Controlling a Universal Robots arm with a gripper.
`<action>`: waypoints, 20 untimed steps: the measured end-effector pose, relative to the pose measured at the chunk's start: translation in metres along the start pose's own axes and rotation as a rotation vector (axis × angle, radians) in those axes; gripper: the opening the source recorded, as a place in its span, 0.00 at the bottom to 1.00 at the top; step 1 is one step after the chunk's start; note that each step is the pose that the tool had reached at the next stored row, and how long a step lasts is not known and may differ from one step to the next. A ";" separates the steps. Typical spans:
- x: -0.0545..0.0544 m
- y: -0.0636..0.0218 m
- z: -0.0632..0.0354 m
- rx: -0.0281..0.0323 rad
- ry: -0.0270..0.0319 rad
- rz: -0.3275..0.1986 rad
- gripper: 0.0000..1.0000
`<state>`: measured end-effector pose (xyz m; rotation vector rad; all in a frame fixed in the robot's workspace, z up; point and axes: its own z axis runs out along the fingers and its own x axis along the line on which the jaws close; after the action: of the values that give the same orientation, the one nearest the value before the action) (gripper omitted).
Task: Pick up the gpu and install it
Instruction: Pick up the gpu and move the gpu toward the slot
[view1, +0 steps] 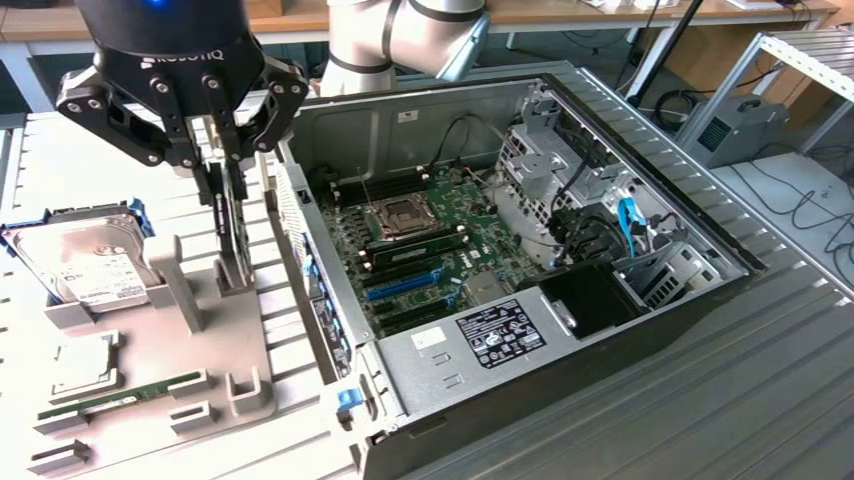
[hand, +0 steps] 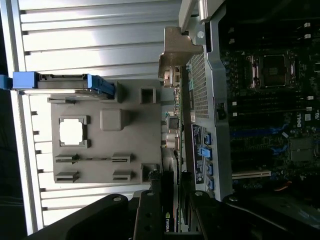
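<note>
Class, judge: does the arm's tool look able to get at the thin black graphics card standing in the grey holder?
Likely yes: the tool sits over the thin black graphics card, closed on its top edge; nothing stands between.

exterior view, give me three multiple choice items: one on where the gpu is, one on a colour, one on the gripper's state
1. The gpu is:
a) seated in the computer case
b) upright on edge over the grey holder
c) flat on top of the ram stick

2. The hard drive sits in a carrier that is:
a) blue
b) red
c) yellow

3. The gripper is:
a) open above the motherboard
b) shut on the gpu
c) shut on the ram stick

Answers:
1 b, the black card stands vertical at the holder's posts, outside the case.
2 a, blue rails flank the drive.
3 b, its fingers pinch the card's upper end.
</note>
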<state>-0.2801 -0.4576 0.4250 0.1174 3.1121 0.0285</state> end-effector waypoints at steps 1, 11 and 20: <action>0.000 0.0000 0.0000 0.0000 0.0000 0.000 0.26; -0.004 0.0003 0.0001 0.0000 0.0000 0.000 0.26; -0.009 0.0007 0.0002 0.0000 0.0000 0.000 0.26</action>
<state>-0.2714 -0.4575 0.4250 0.1174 3.1122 0.0284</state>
